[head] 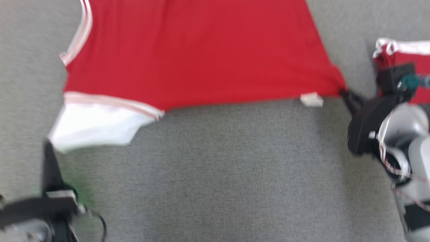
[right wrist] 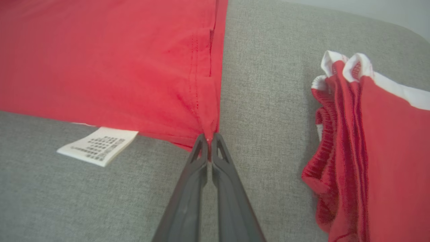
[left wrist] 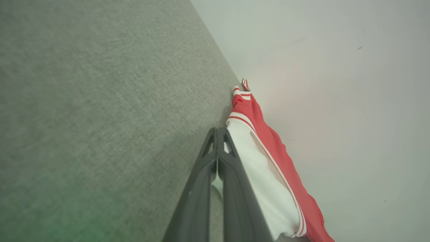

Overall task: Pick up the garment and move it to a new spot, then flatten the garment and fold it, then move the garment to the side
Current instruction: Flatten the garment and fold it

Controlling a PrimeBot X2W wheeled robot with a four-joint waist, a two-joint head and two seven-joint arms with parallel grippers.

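The garment point(head: 201, 50), red with white-striped trim and a white panel point(head: 90, 126), lies spread on the grey fabric surface point(head: 235, 168). My right gripper point(head: 343, 91) is shut on its red lower right corner, and the right wrist view shows the hem point(right wrist: 208, 124) pinched between the tips of the right gripper point(right wrist: 210, 136). At the lower left, my left gripper point(head: 48, 144) is shut at the white panel's corner. In the left wrist view the white cloth point(left wrist: 262, 174) lies against the closed left gripper point(left wrist: 217, 129), with a sliver showing between the fingers.
A second red and white garment point(head: 410, 53) lies bunched at the right edge, close behind my right gripper, also seen as the folded pile point(right wrist: 376, 151). A white care label point(head: 311, 99) sticks out from the hem. A pale wall point(left wrist: 336, 84) borders the surface.
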